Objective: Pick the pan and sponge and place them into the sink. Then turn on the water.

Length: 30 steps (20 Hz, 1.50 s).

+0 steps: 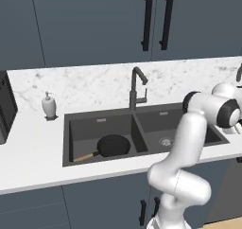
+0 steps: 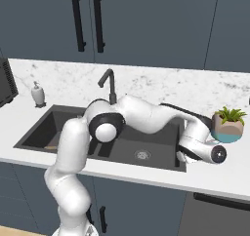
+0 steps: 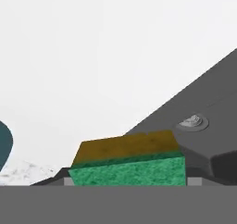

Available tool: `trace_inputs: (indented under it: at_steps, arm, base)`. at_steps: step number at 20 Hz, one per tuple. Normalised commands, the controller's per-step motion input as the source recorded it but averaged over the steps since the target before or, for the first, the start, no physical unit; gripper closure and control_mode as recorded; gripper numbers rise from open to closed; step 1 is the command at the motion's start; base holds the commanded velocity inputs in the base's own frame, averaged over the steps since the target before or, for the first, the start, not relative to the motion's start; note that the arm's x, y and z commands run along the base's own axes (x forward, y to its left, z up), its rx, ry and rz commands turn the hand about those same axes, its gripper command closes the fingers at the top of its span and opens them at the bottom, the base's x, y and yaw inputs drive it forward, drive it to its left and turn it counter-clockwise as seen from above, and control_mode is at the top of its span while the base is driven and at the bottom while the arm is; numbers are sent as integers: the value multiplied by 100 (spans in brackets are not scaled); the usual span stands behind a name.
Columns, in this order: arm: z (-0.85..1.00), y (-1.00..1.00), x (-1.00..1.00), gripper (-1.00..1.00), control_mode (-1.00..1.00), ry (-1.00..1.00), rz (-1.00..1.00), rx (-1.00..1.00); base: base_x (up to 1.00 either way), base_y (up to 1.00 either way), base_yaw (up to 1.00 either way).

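The sponge [image 3: 128, 165], green with a yellow layer, sits right at the bottom of the hand view between the tips of my gripper [image 3: 127, 180], which is shut on it. Behind it lies white counter, with the dark grey sink [image 3: 217, 102] and a round metal drain [image 3: 192, 121] to the right. My hand [image 2: 195, 149] hangs low by the right end of the sink [image 2: 39, 125]. The black pan [image 1: 112, 145] with its wooden handle lies in the left basin of the sink [image 1: 68, 117]. The faucet [image 1: 137, 88] shows no water.
A white soap dispenser [image 1: 49, 105] stands on the counter left of the sink. A potted plant in a teal bowl [image 2: 228, 125] sits just right of my hand. A dark appliance [image 1: 7, 105] is at the far left. Dark cabinets hang above.
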Motion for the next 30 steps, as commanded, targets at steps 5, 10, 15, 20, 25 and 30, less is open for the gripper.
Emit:
trace_inputs:
  at_steps: [5,10,15,20,25,30]
  arm:
    - [97,100,-1,100,-100,0,23,-15]
    - [100,100,0,100,-100,0,25,-16]
    - [95,100,-4,100,-100,0,22,-23]
    - [78,100,-4,100,-100,0,12,-28]
    - [84,100,-4,100,-100,3,12,-31]
    - [86,100,-24,100,-100,9,19,-39]
  base:
    - [0,0,0]
    - [0,0,0]
    - [0,0,0]
    - [0,0,0]
    - [0,0,0]
    - [0,0,0]
